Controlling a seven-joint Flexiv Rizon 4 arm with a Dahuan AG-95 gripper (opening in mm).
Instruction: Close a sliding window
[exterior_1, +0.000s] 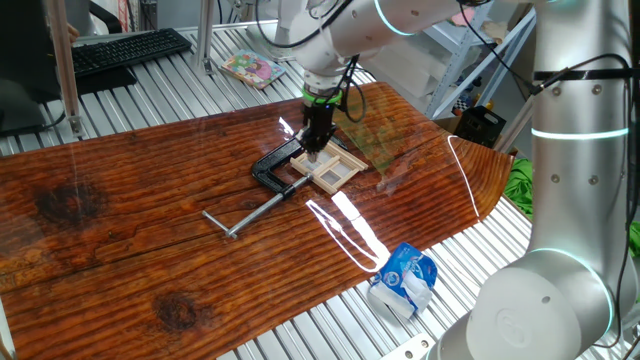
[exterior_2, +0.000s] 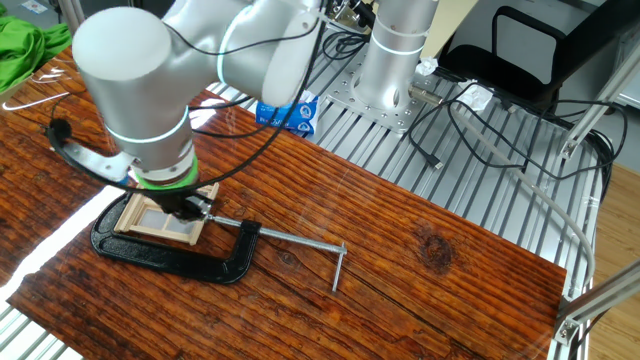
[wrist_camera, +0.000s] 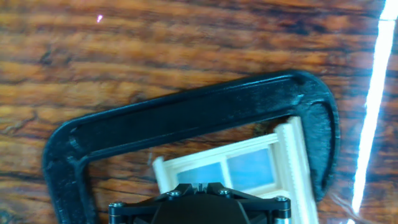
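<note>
The sliding window (exterior_1: 334, 168) is a small tan wooden frame with pale panes, lying flat on the brown wooden board. It is held in the black C-clamp (exterior_1: 270, 168). The gripper (exterior_1: 316, 148) points straight down with its tips on the window's near-left part, fingers together. In the other fixed view the gripper (exterior_2: 188, 207) covers the window's (exterior_2: 160, 218) right end, inside the clamp (exterior_2: 170, 255). In the hand view the fingertips (wrist_camera: 200, 185) are closed over the window (wrist_camera: 249, 163), with the clamp (wrist_camera: 186, 115) arching around it.
The clamp's grey screw rod (exterior_1: 255, 210) sticks out toward the board's front. A blue-white packet (exterior_1: 404, 282) lies off the board's front-right edge. A keyboard (exterior_1: 120, 50) and a colourful booklet (exterior_1: 250, 68) lie at the back. Green cloth (exterior_2: 20, 45) lies beside the board.
</note>
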